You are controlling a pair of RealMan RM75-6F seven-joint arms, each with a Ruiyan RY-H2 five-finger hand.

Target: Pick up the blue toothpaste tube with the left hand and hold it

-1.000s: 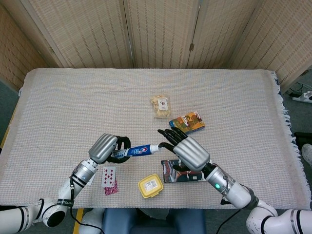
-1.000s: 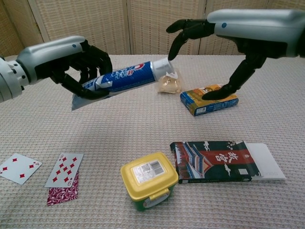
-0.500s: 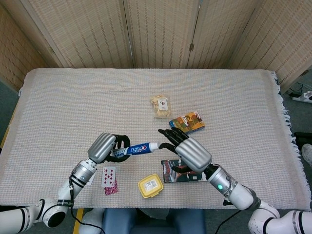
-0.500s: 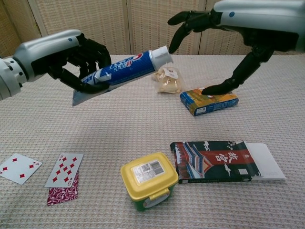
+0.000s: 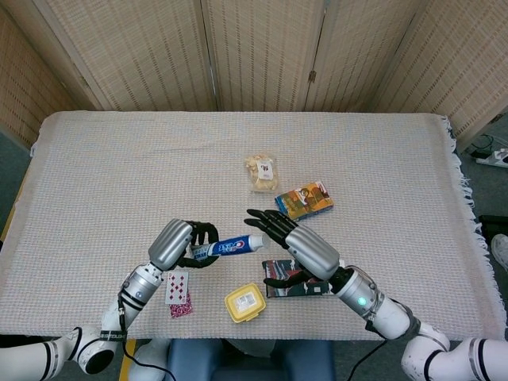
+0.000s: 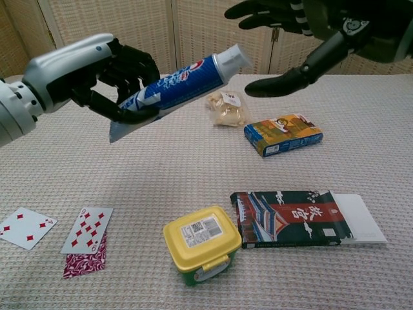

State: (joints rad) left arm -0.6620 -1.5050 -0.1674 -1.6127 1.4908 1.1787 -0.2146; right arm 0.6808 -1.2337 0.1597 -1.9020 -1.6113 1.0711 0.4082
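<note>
Above the table, left hand [image 6: 97, 81] fingers wrap the blue toothpaste tube [image 6: 177, 87].

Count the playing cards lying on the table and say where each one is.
3, all near the table's front left: one far left, one beside it, and a face-down red-backed card partly under that one. More could be hidden beneath.

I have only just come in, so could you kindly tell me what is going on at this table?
The robot's left hand grips the blue toothpaste tube and holds it in the air above the table, cap end tilted upward. The right hand hovers open beside the cap and holds nothing. A yellow-lidded container, playing cards, a snack bag and two boxes lie untouched.
</note>
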